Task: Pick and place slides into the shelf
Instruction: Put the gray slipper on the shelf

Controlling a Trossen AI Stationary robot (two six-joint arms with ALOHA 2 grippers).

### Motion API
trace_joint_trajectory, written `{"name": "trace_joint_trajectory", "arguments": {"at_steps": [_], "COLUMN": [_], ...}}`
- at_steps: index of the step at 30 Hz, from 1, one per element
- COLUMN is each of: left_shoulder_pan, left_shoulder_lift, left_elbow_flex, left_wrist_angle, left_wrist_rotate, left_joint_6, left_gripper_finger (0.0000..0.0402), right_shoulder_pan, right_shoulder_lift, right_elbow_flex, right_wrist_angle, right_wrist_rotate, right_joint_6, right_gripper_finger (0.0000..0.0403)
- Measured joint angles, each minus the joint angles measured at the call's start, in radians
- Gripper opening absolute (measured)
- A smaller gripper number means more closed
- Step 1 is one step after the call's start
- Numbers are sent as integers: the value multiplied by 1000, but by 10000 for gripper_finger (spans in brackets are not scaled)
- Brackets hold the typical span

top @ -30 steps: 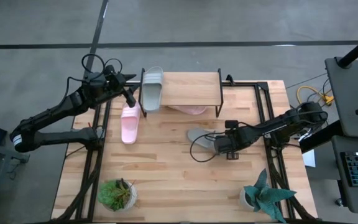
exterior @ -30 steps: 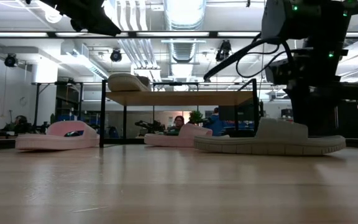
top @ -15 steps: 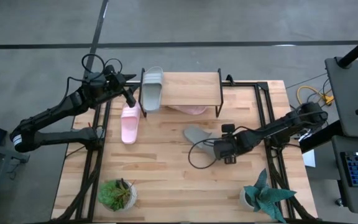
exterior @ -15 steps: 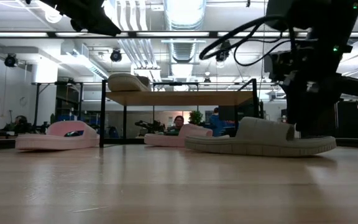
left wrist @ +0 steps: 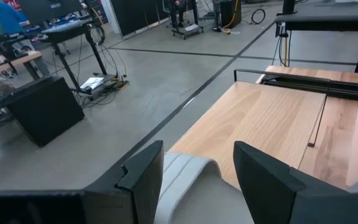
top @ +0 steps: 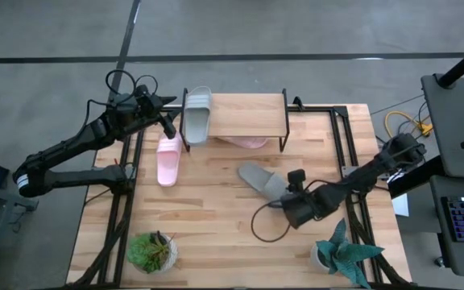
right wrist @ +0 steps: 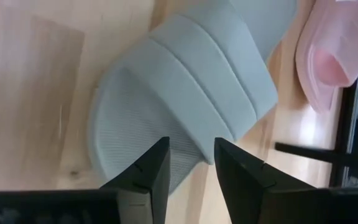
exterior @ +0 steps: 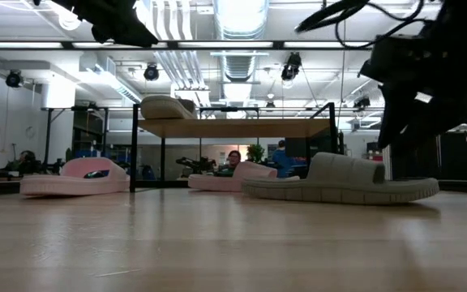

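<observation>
One pale grey slide point(top: 196, 117) lies on the shelf point(top: 248, 115), sole on the plank's left end and overhanging it. My left gripper point(top: 170, 129) hovers open beside it, and the left wrist view shows that slide point(left wrist: 185, 180) between my fingers without touching them. The second grey slide point(top: 263, 180) lies sole down on the table. My right gripper point(top: 287, 197) is open, raised just off its near-right end point(right wrist: 191, 81). One pink slide point(top: 167, 159) lies left of the shelf. The other pink slide point(top: 244, 142) sits under it.
A leafy potted plant point(top: 153, 251) stands at the near left and a spiky one point(top: 341, 254) at the near right, close to my right arm. A black cable loop point(top: 268, 221) trails below my right gripper. Bare wood lies between the plants.
My right gripper has drawn back from the grey slide on the table toward the near edge and risen above it. That slide slid a little toward the table's left and turned slightly, then stayed flat on the table.
</observation>
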Motion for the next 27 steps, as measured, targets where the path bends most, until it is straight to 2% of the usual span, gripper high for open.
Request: {"name": "trace_joint_trajectory", "arguments": {"at_steps": [8, 15, 22, 27], "left_shoulder_pan": [0, 0, 0, 0], "left_shoulder_lift": [1, 1, 1, 1], "left_elbow_flex": [0, 0, 0, 0], "left_wrist_angle": [0, 0, 0, 0], "left_wrist_rotate": [0, 0, 0, 0], "left_joint_6": [-1, -1, -1, -1], "left_gripper_finger": [180, 180, 180, 180], "right_shoulder_pan": [45, 45, 43, 40], "right_shoulder_lift": [0, 0, 1, 1], "right_elbow_flex": [-83, -138, -181, -214], "right_wrist_angle": [113, 220, 237, 349], "right_wrist_rotate": [86, 117, 212, 219], "right_joint_6": [-62, -158, -162, -229], "right_gripper_finger": [116, 116, 116, 116]}}
